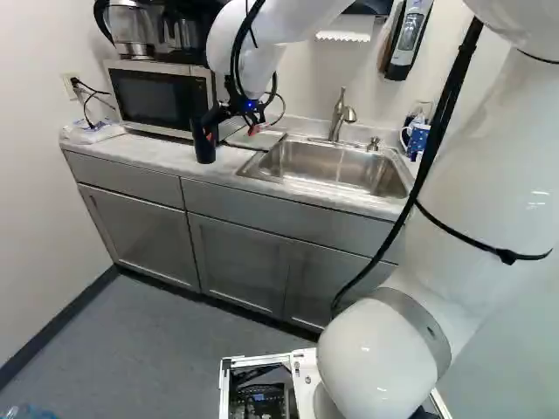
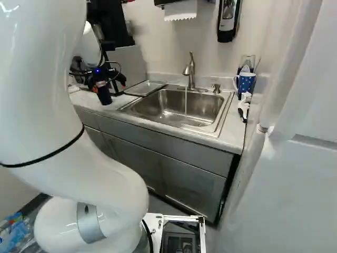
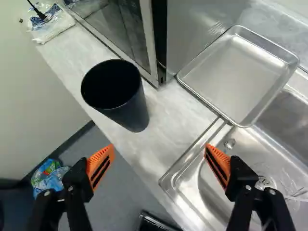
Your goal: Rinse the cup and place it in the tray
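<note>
- Cup (image 3: 134, 111) stands upright near the counter's (image 3: 175, 118) front edge, by the microwave (image 1: 157, 98).
- My gripper (image 3: 159, 161) is wide and empty.
- I find the cup ahead, toward my finger farther from the sink (image 3: 274, 149); I should shift that way before closing.
- Tray (image 3: 238, 72) lies beyond the sink's corner.

Coffee maker (image 1: 132, 28) on microwave (image 1: 150, 96); dispenser (image 2: 227, 22) on wall (image 2: 176, 45).

Blk cup (image 2: 104, 96) nr sink (image 2: 163, 112), tap (image 2: 191, 74) on
</note>
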